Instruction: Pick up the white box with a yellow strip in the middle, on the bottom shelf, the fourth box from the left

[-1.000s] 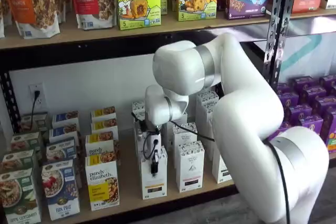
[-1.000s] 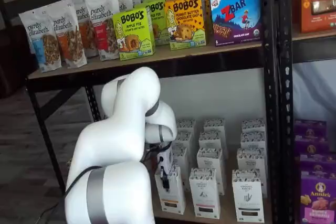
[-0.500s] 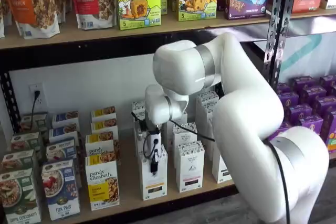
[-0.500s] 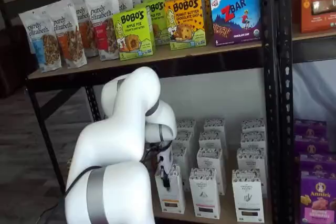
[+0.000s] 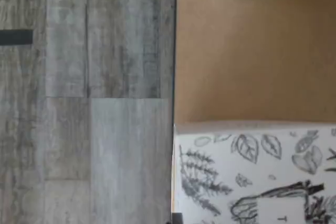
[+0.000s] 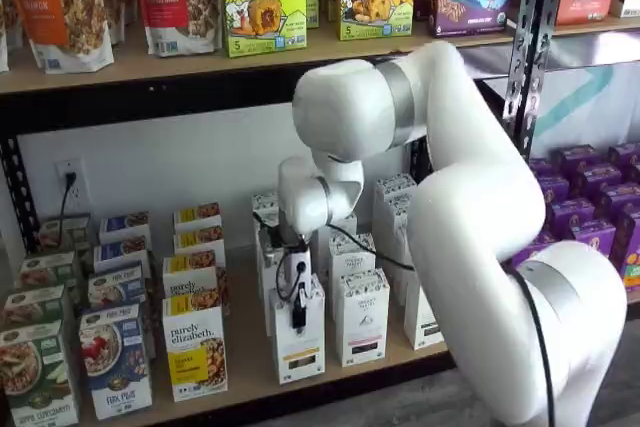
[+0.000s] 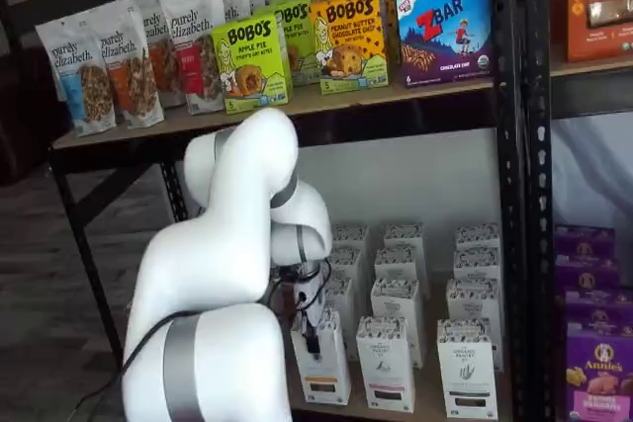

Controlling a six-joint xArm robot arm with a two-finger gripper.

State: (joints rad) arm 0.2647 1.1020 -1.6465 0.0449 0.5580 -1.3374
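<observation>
The arm has risen, its elbow now nearer the upper shelf. The claw and the white box shifted slightly with it.

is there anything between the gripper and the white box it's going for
No. In both shelf views the gripper sits right at the top front of the white box, with nothing between them; whether it grips yet is unclear.
</observation>
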